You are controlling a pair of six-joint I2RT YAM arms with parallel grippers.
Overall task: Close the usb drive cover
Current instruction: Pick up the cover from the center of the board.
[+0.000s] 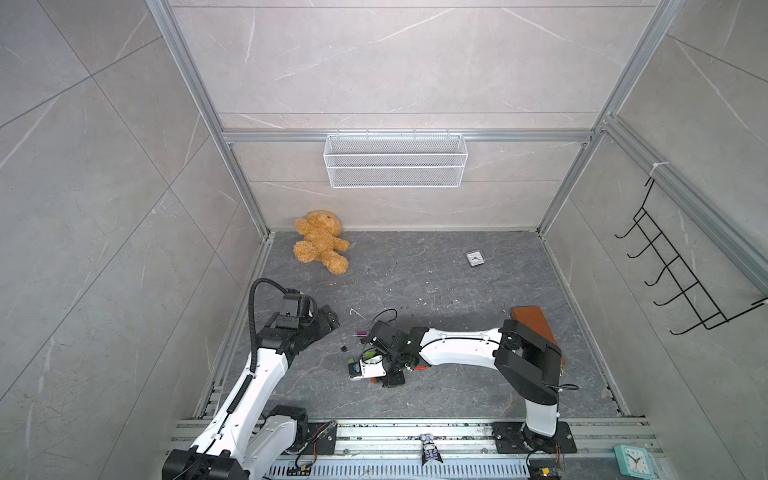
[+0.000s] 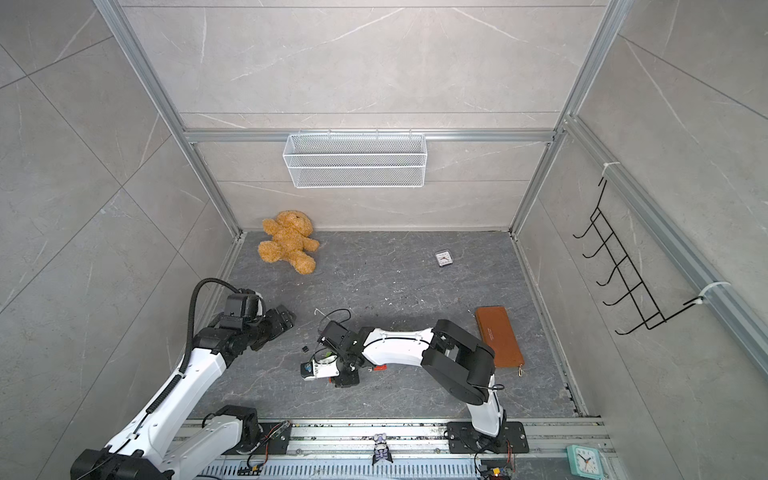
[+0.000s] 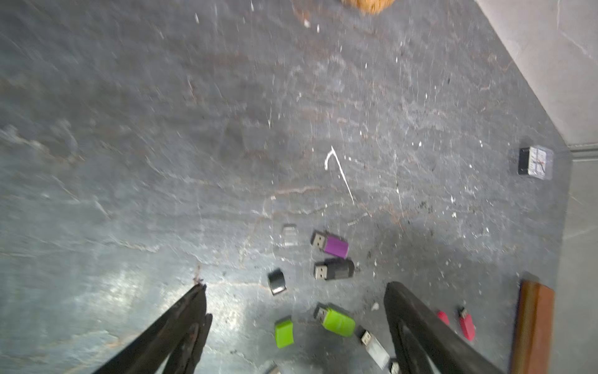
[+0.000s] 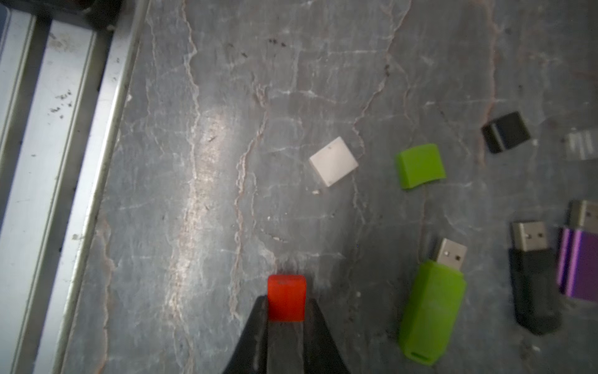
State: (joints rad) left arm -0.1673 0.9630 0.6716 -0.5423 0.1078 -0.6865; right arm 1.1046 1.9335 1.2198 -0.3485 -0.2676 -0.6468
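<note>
In the right wrist view my right gripper (image 4: 286,302) is shut on a small red cover (image 4: 286,291), which it holds just above the dark table. In a top view this gripper (image 1: 382,379) points down at the table's middle. A red usb drive (image 3: 467,325) with its plug bare lies near the brown wallet (image 3: 534,327). My left gripper (image 3: 296,288) is open and holds nothing. It hovers to the left of the drives, as a top view (image 1: 331,318) shows.
Green (image 4: 432,304), black (image 4: 532,275) and purple (image 4: 579,262) drives lie uncapped, with loose green (image 4: 420,165), white (image 4: 333,161) and black (image 4: 505,131) caps nearby. A teddy bear (image 1: 320,242) and a small clock (image 1: 473,259) lie at the back.
</note>
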